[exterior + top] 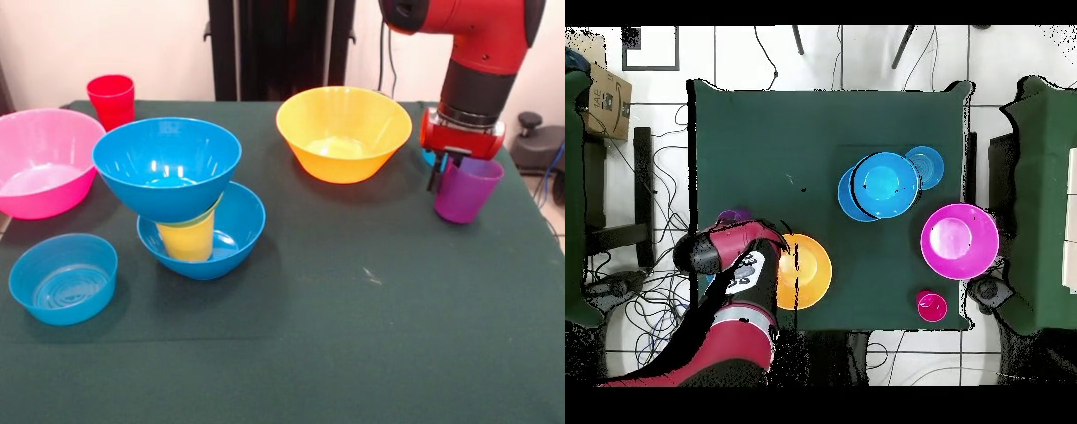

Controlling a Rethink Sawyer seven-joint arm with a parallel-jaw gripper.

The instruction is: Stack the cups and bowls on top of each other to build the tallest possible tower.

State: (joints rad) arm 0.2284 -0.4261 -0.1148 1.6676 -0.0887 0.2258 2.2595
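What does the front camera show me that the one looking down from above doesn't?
Only the front view shows the yellow cup and the green rim sandwiched inside the tower, and the claw gripping the purple cup. Only the overhead view shows the table's whole outline, the tiled floor and cables around it, and a cardboard box. Both show the pink bowl, the yellow-orange bowl, the red cup, one small light-blue bowl and the red arm.
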